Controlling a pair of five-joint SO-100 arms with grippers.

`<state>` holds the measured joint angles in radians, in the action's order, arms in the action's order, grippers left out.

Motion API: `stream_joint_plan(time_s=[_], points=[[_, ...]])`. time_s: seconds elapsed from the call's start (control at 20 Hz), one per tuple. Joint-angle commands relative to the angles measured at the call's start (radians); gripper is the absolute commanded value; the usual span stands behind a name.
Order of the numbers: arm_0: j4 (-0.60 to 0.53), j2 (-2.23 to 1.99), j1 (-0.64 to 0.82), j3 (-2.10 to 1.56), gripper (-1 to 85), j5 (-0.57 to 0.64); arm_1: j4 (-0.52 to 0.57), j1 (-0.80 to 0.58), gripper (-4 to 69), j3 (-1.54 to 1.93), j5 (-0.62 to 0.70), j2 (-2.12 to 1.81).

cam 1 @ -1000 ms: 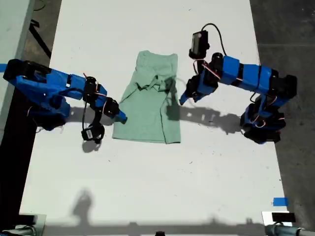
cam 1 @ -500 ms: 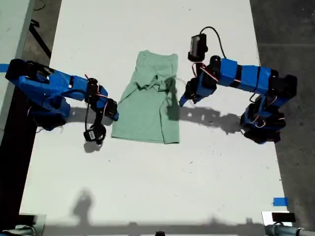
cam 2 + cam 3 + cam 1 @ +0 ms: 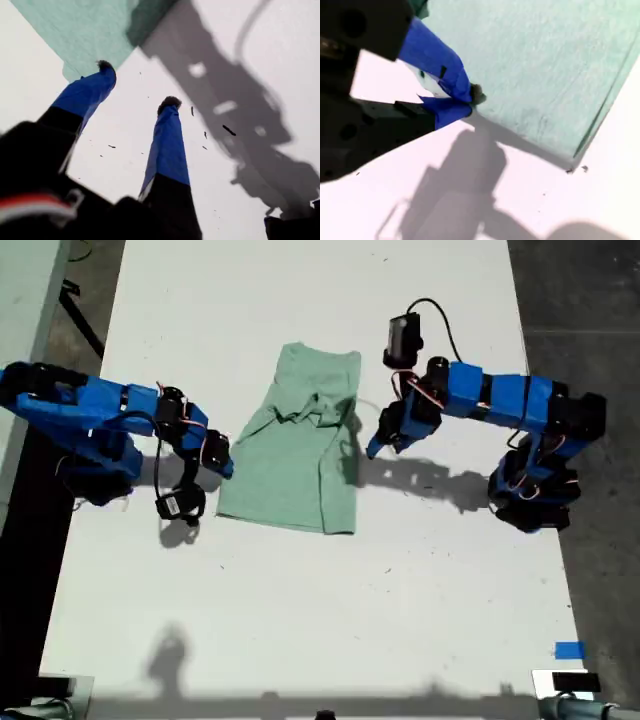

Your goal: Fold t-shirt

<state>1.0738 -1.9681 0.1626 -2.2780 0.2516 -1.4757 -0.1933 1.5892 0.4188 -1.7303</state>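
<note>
A: Where are we?

B: Mid-fold. The t-shirt [image 3: 300,455] lies partly folded on the table [image 3: 300,620]. My second gripper [image 3: 470,102] is pinched on its edge at the exterior view's left.

A: And the other?

B: My first gripper [image 3: 135,85] hangs spread and empty beside the opposite edge. Next, I'd say, carry the pinched edge across.

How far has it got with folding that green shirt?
Partway. The t-shirt already lies narrowed, with a sleeve tucked onto its middle. My second hand is shut on its edge at the exterior view's left; my first hand is open beside it, holding nothing. The lengthwise fold is not yet done.
</note>
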Motion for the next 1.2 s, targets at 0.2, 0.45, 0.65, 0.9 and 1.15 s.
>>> stream_joint_plan(time_s=[0.2, 0.45, 0.65, 0.9, 1.15], points=[[0.153, -0.221, 0.167, -0.037, 0.0, 0.078, 0.038, -0.006, 22.3, 0.02, -0.002, -0.094], [0.107, -0.064, 0.037, 0.155, 0.0, 0.037, 0.044, -0.005, 22.3, 0.028, -0.003, -0.098], [0.074, 0.172, -0.04, 0.388, 0.0, 0.021, 0.058, -0.003, 22.2, 0.031, -0.006, -0.095], [0.037, 0.565, -0.074, 0.666, 0.0, 0.018, 0.06, 0.005, 22.2, 0.038, -0.011, -0.095], [0.083, 0.83, -0.04, 0.873, 2.7, 0.017, 0.06, 0.017, 22.2, 0.071, -0.025, -0.114]])
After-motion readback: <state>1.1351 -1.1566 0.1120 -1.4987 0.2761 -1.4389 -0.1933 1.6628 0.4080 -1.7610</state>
